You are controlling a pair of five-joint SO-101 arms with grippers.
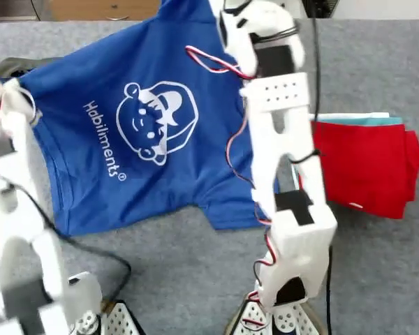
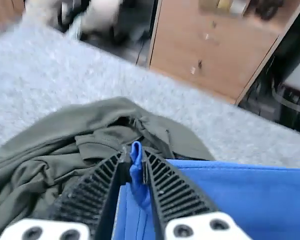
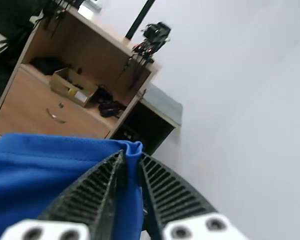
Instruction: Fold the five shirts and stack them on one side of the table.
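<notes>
The blue T-shirt (image 1: 195, 167) hangs spread out over the grey table (image 1: 160, 272) with its white cartoon print facing up, and both arms hold it. In the high view the left gripper (image 2: 134, 154) is at the shirt's left edge. Its black ribbed jaws are pressed together on a small fold of the blue cloth. Just behind this fold lies a crumpled olive-green shirt (image 2: 55, 150), which touches the blue one near the table's far left corner. The right gripper (image 3: 130, 156) is at the shirt's far edge, and its jaws are also clamped on a pinch of blue fabric (behind it one sees a wooden cabinet (image 3: 35, 107) and a white wall (image 3: 240, 100)). At the right side of the table a folded red shirt (image 1: 366, 167) rests on a folded light-coloured shirt (image 1: 356, 118), well apart from the left gripper.
</notes>
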